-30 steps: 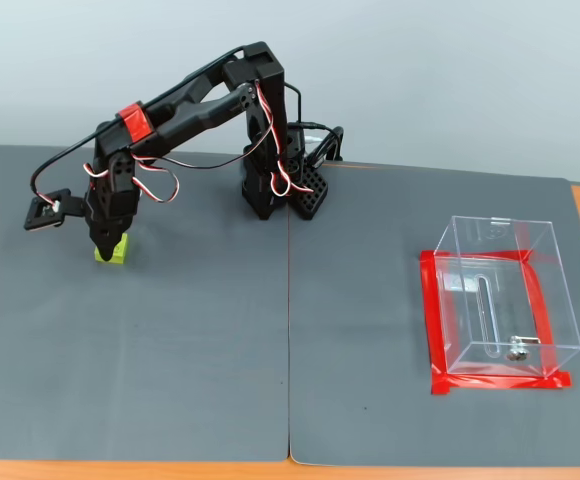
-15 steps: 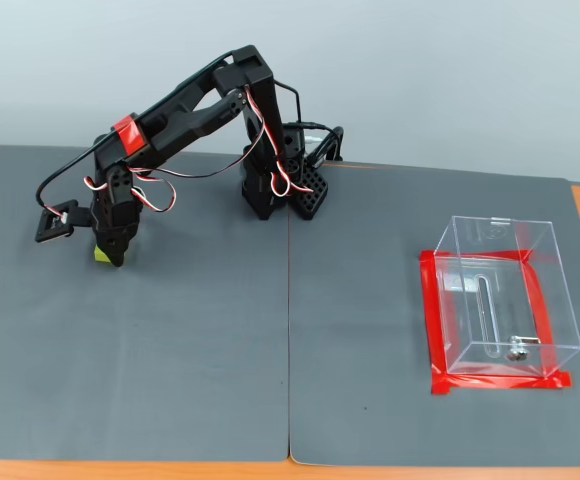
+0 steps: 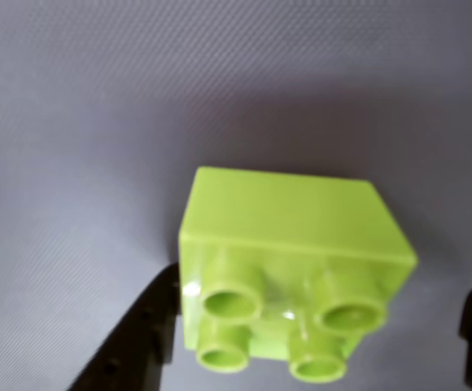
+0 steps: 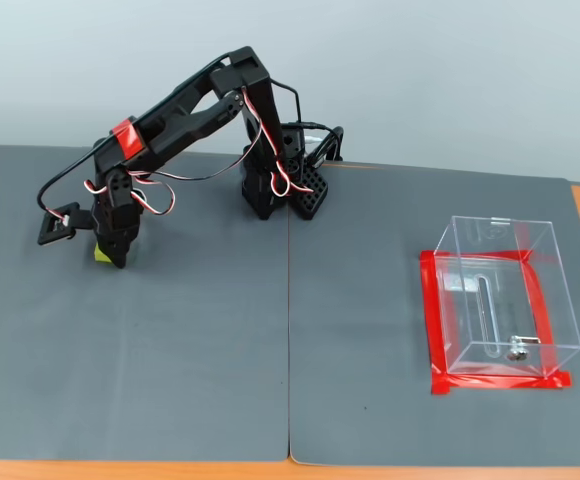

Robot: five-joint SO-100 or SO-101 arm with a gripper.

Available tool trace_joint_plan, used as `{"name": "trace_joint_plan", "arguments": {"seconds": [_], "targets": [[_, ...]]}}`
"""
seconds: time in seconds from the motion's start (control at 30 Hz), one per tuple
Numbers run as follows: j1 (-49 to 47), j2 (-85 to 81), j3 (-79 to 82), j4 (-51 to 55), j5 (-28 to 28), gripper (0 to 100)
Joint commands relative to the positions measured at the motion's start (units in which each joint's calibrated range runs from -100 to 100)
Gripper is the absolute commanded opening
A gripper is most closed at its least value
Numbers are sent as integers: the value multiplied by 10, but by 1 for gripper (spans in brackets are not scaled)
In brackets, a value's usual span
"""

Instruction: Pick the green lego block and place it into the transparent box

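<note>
You're at the grab step rn: black two-finger gripper (image 3: pixel 321 334) sits spread around the small lime-green 2x2 plastic brick (image 3: pixel 289 261), not clamped yet. Next, imo, squeeze, lift, then swing over to the clear plastic box w/ red tape (image 4: pixel 500 300).

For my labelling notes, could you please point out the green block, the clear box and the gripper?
green block (image 3: pixel 289 216), wrist view, its flat side face
clear box (image 4: pixel 560 300), fixed view, its right wall
gripper (image 4: pixel 118 262), fixed view, at the fingertips
</note>
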Motion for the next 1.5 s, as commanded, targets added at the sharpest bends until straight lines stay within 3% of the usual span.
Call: {"name": "trace_joint_plan", "arguments": {"seconds": [0.0,0.33,0.57,0.7,1.47], "targets": [[2,-3,0,-4,0,37],[4,-4,1,-3,0,37],[4,-7,1,-3,2,19],[4,-7,1,-3,3,13],[-2,-69,1,5,4,13]]}}
